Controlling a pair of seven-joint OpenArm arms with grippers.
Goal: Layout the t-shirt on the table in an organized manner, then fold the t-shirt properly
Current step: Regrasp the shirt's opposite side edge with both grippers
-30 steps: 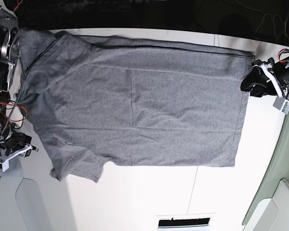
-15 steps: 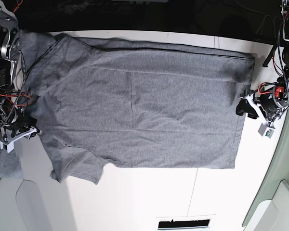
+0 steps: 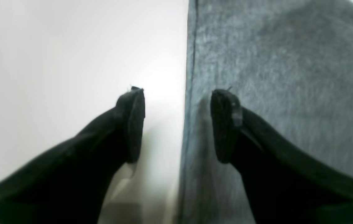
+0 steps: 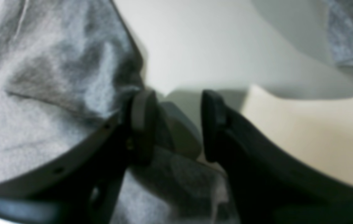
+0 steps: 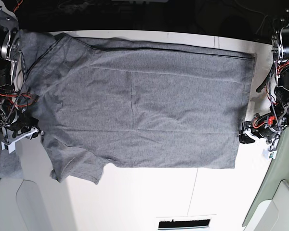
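The heather-grey t-shirt lies spread flat on the white table, collar end at the view's left and hem at the right. My left gripper sits at the hem edge, short of its lower corner. In the left wrist view it is open and straddles the hem edge, one finger over bare table, the other over the t-shirt. My right gripper is at the shirt's shoulder edge. In the right wrist view it stands open, one finger against rumpled shirt cloth, table showing through the gap.
A smaller grey cloth bundle lies at the left edge, also seen as a grey cloth in the right wrist view. A dark slot sits at the table's near edge. Both arm bases and their cables stand at the far corners.
My left gripper has come down to the hem, moving toward the near side. My right gripper came down a little at the shoulder edge and is now nearly still. The shirt has not shifted.
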